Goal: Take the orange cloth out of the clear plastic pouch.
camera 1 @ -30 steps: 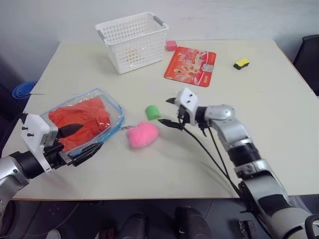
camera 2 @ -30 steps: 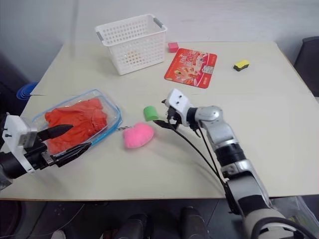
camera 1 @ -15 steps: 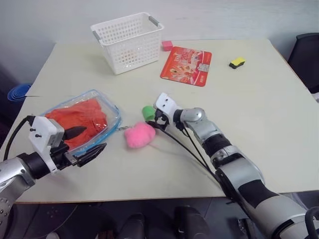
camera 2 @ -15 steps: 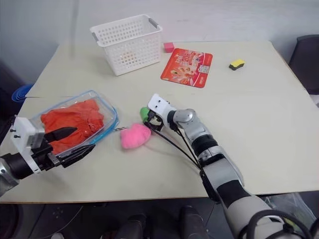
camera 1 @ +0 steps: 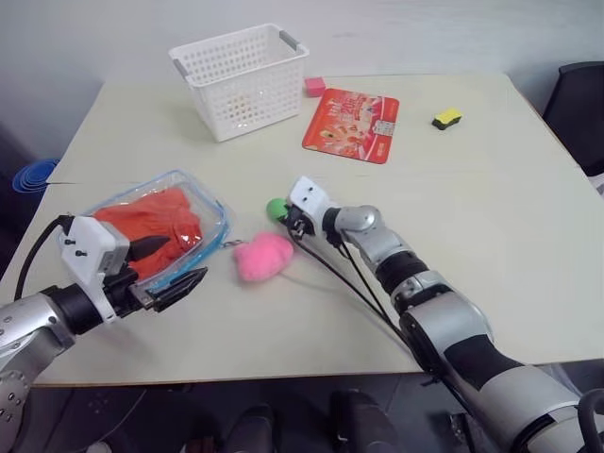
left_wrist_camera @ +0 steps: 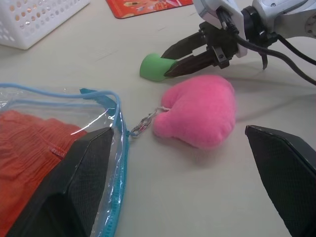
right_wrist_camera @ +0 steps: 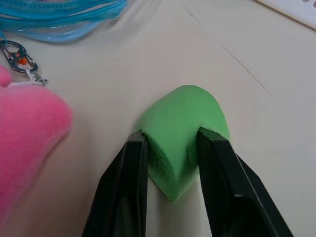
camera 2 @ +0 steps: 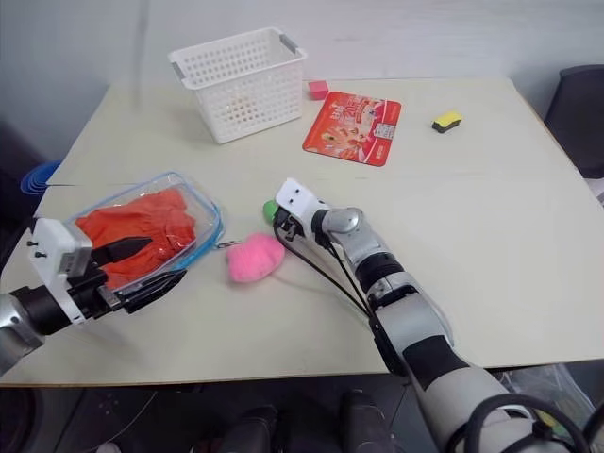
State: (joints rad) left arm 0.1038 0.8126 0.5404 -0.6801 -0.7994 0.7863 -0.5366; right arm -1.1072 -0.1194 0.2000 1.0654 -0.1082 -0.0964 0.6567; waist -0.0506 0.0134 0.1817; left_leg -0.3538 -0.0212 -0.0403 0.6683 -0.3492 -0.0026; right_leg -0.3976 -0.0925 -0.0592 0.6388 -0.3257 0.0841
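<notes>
Orange cloth [camera 1: 156,222] lies bunched inside the clear plastic pouch [camera 1: 209,203], which sits flat near the worktop's [camera 1: 491,217] left front edge, its blue-edged rim facing the middle of the worktop. A short chain joins the pouch's zipper end to a pink plush heart [camera 1: 264,256] just beside it, so the heart is likely a pull charm.

Right gripper [right_wrist_camera: 170,148] reaches in low across the centre of the worktop, and its fingers [right_wrist_camera: 126,180] are clenched on a small green foam piece [right_wrist_camera: 185,131] beside the heart; the foam bulges between the pads, so the grip looks firm. My guess is that this piece is being cleared from the working area, since it is no part of the task.

Left gripper [camera 1: 156,269] hangs at the pouch's near corner with its fingers [left_wrist_camera: 84,163] spread fully apart and grasping nothing; one finger lies over the pouch's edge, though whether it touches the plastic I cannot tell. It seems placed to pin or pinch the pouch once the other arm is free.

Farther back stand a white lattice basket [camera 1: 243,80], a red printed packet [camera 1: 352,124], a small pink block [camera 1: 313,86] and a yellow-and-black object [camera 1: 446,118].
</notes>
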